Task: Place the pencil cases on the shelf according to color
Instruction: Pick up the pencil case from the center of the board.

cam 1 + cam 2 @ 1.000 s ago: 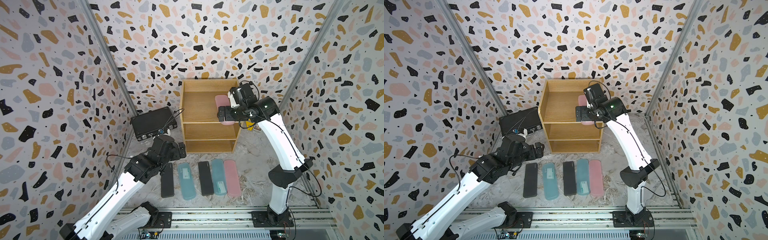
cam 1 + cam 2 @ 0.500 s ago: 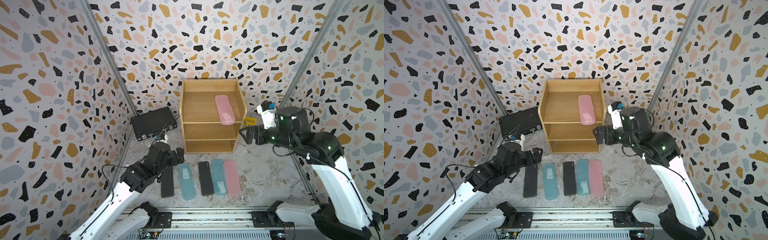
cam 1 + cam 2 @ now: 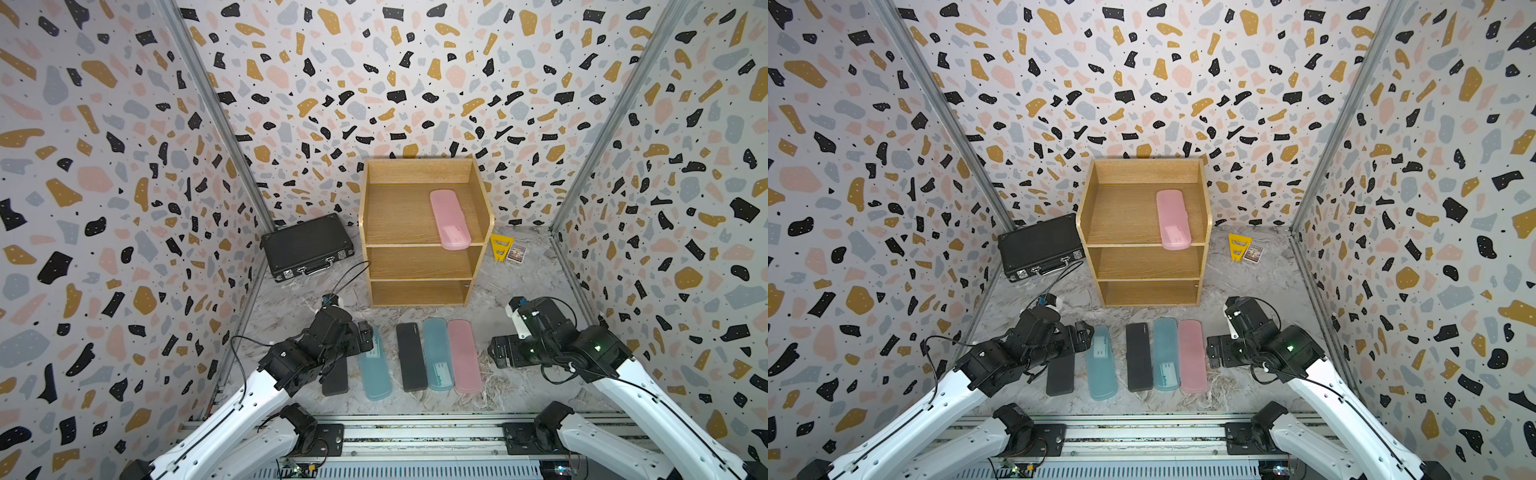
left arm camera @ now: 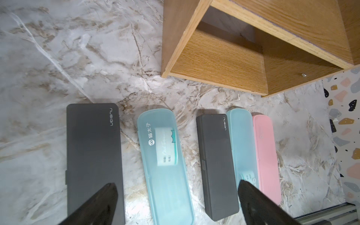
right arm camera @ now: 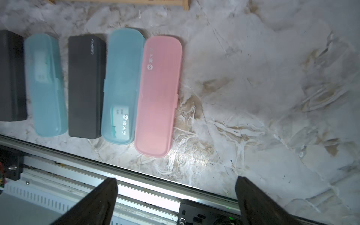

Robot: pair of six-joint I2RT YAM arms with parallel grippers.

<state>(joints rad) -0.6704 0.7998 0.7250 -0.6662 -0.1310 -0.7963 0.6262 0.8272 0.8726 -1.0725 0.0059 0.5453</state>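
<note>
Shelf [image 3: 395, 212]: wooden unit with three open tiers, set against the back wall; shown in both top views [image 3: 1121, 216].
Upper pink case [image 3: 449, 219]: lies flat on the shelf's top tier, close to the side wall on the right-arm side, with its near end reaching over the tier's front edge.
Floor row: five cases lie side by side on the marbled floor in front of the shelf, their long sides pointing toward it.
Row order, from the left-arm side: outer black case [image 4: 93, 155], outer teal case [image 4: 163, 161], inner black case [image 4: 216, 163], inner teal case [image 4: 243, 144], floor pink case [image 4: 266, 153].
Spacing: the last three touch along their long sides; the first two lie apart.
Left gripper [image 4: 177, 186]: fingers spread wide and holding nothing, above the row's left-arm end in front of the shelf; the arm hides part of the outer black case in both top views.
Right gripper [image 5: 176, 180]: fingers spread wide and empty, in front of the shelf, just beside the floor pink case.
Briefcase [image 3: 305, 245]: black with metal latches, beside the shelf's left-arm wall.
Yellow piece [image 3: 500, 246]: lies on the floor beside the shelf's other wall.
</note>
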